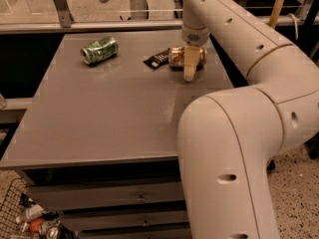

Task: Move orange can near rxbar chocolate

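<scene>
The orange can [175, 57] lies on its side on the grey table [109, 113] at the back right. It is dented, copper-coloured, with a silver end. The rxbar chocolate [157, 59], a flat black wrapper with white lettering, lies right against the can's left end. My gripper [191, 67] comes down from above and straddles the right part of the can, reaching to the table top. It hides part of the can's middle.
A green dented can [99, 50] lies at the back left of the table. My white arm [234, 133] fills the right side of the view. A metal rail [89, 26] runs behind the table. A wire basket of items [30, 220] stands on the floor at lower left.
</scene>
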Controlling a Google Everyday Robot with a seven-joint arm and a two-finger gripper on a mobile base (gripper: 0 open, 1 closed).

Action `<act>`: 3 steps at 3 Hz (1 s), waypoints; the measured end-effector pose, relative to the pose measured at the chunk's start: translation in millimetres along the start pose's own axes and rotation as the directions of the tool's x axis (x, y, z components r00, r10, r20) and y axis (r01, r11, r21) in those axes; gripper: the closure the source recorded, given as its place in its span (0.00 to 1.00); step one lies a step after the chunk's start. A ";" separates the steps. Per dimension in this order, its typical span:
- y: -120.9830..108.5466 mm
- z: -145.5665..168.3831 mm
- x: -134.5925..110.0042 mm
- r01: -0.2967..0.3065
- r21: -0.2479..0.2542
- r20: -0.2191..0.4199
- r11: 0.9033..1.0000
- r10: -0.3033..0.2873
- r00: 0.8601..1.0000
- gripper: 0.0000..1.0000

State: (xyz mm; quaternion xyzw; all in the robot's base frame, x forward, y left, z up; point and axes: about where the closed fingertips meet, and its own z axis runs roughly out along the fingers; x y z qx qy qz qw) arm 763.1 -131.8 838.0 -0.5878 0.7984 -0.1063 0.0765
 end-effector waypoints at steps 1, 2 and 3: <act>2.0 -20.9 12.2 -0.019 0.006 0.079 1.000 0.019 0.997 0.00; 12.5 -47.9 47.5 -0.083 0.010 0.203 0.996 0.080 0.976 0.00; 27.2 -57.1 72.8 -0.111 0.002 0.262 0.994 0.107 0.959 0.00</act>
